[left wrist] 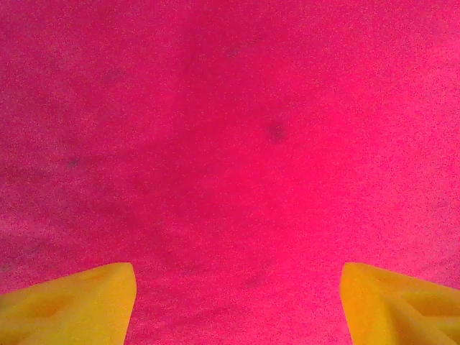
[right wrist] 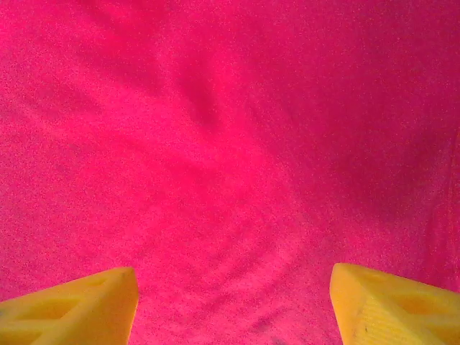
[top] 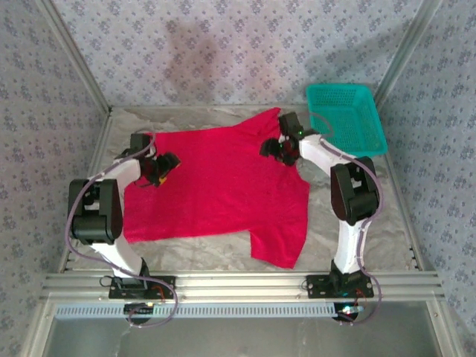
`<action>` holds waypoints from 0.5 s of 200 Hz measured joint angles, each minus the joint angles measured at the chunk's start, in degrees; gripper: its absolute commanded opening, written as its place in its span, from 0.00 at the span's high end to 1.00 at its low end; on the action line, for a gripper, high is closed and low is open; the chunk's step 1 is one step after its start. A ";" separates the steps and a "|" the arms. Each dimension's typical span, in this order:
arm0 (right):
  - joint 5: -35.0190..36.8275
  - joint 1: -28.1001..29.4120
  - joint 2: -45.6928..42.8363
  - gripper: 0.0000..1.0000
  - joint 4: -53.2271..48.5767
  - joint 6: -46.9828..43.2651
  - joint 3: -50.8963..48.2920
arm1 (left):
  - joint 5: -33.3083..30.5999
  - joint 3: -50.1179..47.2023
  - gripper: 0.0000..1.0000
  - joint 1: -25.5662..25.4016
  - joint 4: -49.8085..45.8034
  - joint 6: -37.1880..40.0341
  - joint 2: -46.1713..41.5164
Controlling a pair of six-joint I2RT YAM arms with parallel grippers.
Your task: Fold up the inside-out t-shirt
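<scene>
The left arm (top: 97,212) rose from its base at 7 o'clock of the surface (top: 201,249) and reached in toward the 9 o'clock edge of the red t-shirt (top: 216,186). The left tool (top: 160,169) hung over that edge of the cloth, pointing toward 3 o'clock. In its wrist view the tool's two yellow fingers (left wrist: 72,305) stood wide apart at the bottom corners. They gripped nothing, and smooth red cloth lay beneath them. Whether the tips touched the cloth could not be told.

The t-shirt lay spread across the middle of the grey, crinkled surface, mostly flat. One short sleeve (top: 279,242) stuck out toward 5 o'clock, and another corner of the cloth reached up toward 1 o'clock.

The right tool (top: 281,149) sat over that 1 o'clock part of the shirt, pointing toward 9 o'clock. In the right wrist view its yellow fingers (right wrist: 392,305) were likewise spread wide and held nothing. The red cloth below them showed soft ripples.

The right arm (top: 353,197) came up from its base at 5 o'clock and ran along the shirt's 3 o'clock side. The teal mesh basket (top: 346,115) stood in the 2 o'clock corner of the surface, just beside the right arm's wrist and near the shirt's upper corner.
</scene>
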 measured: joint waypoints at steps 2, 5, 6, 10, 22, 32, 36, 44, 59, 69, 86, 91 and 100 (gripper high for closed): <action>-0.04 -0.04 -0.20 0.27 0.44 0.24 -1.33 | -0.02 -0.46 0.25 0.07 0.00 -0.02 0.02; -0.09 -0.13 -0.35 0.28 0.79 0.39 -2.97 | -0.02 -1.05 0.25 0.15 0.00 -0.11 0.04; -0.09 -0.15 -0.39 0.28 0.85 0.46 -3.34 | 0.00 -1.31 0.25 0.20 0.00 -0.17 0.07; -0.04 -0.33 -0.81 0.27 1.51 0.85 -5.75 | 0.00 -1.97 0.25 0.35 0.13 -0.17 0.07; 0.07 -1.01 -3.28 0.27 4.92 1.75 -12.41 | 0.04 -3.98 0.24 0.74 0.74 -0.39 0.07; 1.11 -1.25 -7.10 0.27 6.84 2.54 -15.76 | 0.46 -5.05 0.24 0.87 2.16 -0.42 -0.57; 1.60 -1.31 -8.96 0.27 7.30 3.10 -17.64 | 0.42 -5.44 0.24 0.85 2.71 -0.39 -0.90; 2.75 -1.38 -11.85 0.27 7.54 3.80 -21.22 | 0.44 -6.49 0.24 0.85 3.65 -0.39 -1.57; 4.31 -1.40 -15.67 0.27 7.63 5.22 -27.74 | 0.76 -8.44 0.24 0.85 5.07 -0.37 -2.73; 5.05 -1.33 -18.73 0.26 8.74 6.23 -31.08 | 1.09 -9.60 0.24 0.85 5.66 -0.37 -3.80; 6.01 -0.96 -23.58 0.27 8.35 7.76 -35.67 | 1.49 -11.91 0.24 0.85 5.64 -0.37 -5.92; 6.29 -0.81 -24.70 0.27 7.72 8.17 -36.85 | 1.49 -12.39 0.24 0.85 5.42 -0.37 -6.56; 6.78 -0.52 -26.32 0.27 6.71 8.76 -37.94 | 1.46 -13.11 0.24 0.85 4.15 -0.33 -7.93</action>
